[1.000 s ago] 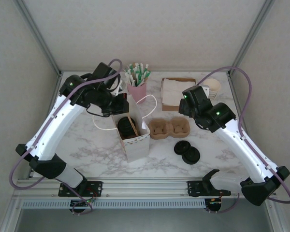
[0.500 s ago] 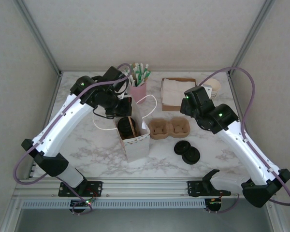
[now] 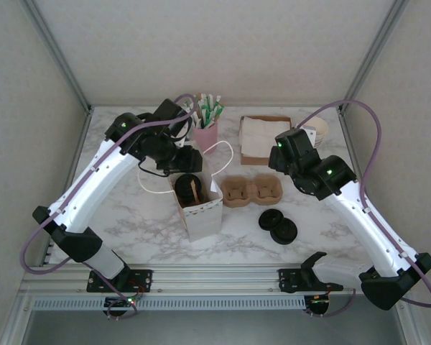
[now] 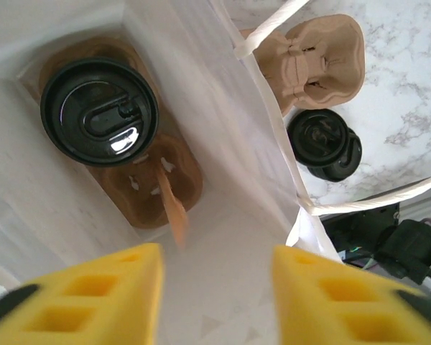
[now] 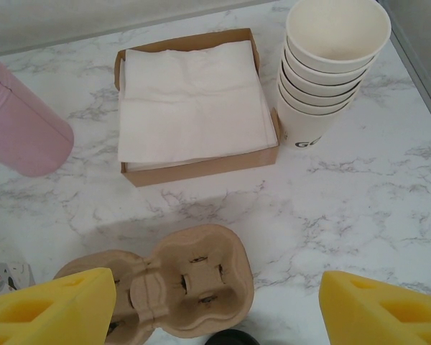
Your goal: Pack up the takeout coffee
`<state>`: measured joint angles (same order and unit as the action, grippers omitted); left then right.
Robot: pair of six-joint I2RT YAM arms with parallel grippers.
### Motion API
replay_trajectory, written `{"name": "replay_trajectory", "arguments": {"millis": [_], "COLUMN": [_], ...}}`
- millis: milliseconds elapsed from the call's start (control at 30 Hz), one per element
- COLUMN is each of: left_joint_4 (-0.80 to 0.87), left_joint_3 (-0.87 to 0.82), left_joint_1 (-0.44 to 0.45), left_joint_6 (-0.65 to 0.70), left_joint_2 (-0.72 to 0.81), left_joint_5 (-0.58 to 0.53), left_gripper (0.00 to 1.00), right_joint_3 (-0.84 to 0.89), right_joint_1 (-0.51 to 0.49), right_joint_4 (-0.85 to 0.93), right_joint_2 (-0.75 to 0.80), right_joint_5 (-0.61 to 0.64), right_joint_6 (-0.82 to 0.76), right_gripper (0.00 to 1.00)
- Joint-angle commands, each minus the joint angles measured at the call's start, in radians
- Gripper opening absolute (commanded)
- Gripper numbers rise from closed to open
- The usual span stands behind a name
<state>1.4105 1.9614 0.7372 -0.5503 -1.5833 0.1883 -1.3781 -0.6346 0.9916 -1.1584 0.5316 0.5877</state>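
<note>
- Left wrist view: the left gripper [image 4: 215,287] is held above the mouth of the paper bag [image 4: 223,93], its yellow pads [image 4: 93,302] parted and nothing gripped between them
- Directly below the pads, at the bottom of the bag, a brown carrier [image 4: 176,165] is seen; a lidded cup [image 4: 99,118] is seated in the pocket farther from the pads, and the nearer pocket is vacant
- A thin brown stick [image 4: 174,208] is seen tilted over the vacant pocket, just beneath the gap between the pads and free of both; whether it rests on the carrier or is in mid-air cannot be told
- Right wrist view: the right gripper [image 5: 215,302] is spread wide and unloaded above a spare carrier [image 5: 194,280]; a box of napkins [image 5: 194,108] lies ahead of it and a stack of paper cups [image 5: 330,65] ahead to its right
- Step in hand, as judged: a stirrer-like stick is being added to the bag, the coffee itself being already packed
- Next move, as judged: the left gripper is to be lifted straight up, clear of the bag's walls and cord handles [image 4: 273,21], so that the bag is not tipped; napkins may then be fetched by the right gripper, for which a pinch on the top sheets alone is called for
</note>
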Motion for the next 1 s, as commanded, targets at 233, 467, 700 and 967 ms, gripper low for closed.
{"name": "replay_trajectory", "arguments": {"millis": [233,467,700,967], "left_joint_4": [-0.077,-0.133,-0.194,-0.276], "left_joint_3": [0.096,0.077,-0.072,-0.303], "left_joint_1": [0.001,-0.041,-0.196,-0.322], "left_joint_6": [0.027,0.003,-0.162,-0.276], "left_joint_2": [0.078,0.157,0.297,0.438], "left_joint_5": [-0.114,-0.240,-0.342,-0.324], "left_gripper": [0.73,0.78,0.83,0.83], "right_joint_3": [-0.034,-0.041,-0.106,-0.294], "right_joint_1": [0.027,0.143,0.241,0.273], "right_joint_4": [-0.015,-0.146,-0.254,-0.266], "right_joint_2": [-0.079,-0.242,-0.475,-0.736], "right_joint_5": [-0.091,-0.229,-0.256,-0.274], "right_joint_6": [-0.037,-0.084,-0.085,-0.086], "right_gripper": [0.70,0.73,0.80,0.78]}}
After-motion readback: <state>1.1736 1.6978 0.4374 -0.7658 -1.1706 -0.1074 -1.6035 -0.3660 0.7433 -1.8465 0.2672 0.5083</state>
